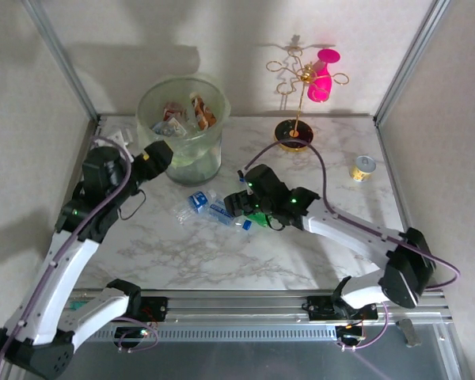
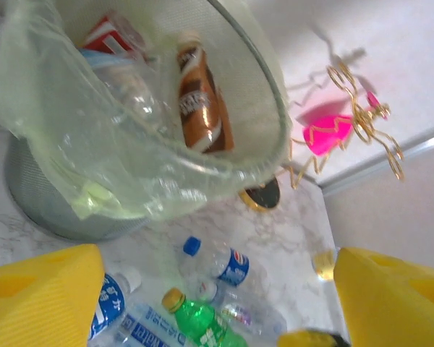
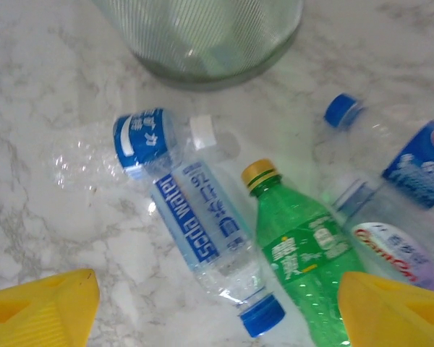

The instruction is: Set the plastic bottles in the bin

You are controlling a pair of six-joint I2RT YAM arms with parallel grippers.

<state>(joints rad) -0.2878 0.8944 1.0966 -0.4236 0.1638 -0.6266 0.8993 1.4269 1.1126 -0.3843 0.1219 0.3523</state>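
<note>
While hovering mid-frame in top view over loose plastic bottles (image 1: 202, 204): right gripper (image 1: 239, 204), fingers spread wide, nothing gripped. Below jaws in right wrist view: soda-water bottle (image 3: 206, 231) and green bottle (image 3: 300, 249), side by side, long axes slanting upper left to lower right, roughly crossing closing line. Left gripper (image 1: 160, 154): released, empty, just beside bin (image 1: 191, 162) at upper left, farther from cluster. Likely right arm's pick.

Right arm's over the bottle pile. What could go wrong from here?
The green bottle lies tight against the blue-labelled clear bottle, so the open right pincer may clamp both or squirt one away. The loose liner sagging over the rim of the bin could snag the left pincer close beside it.
</note>
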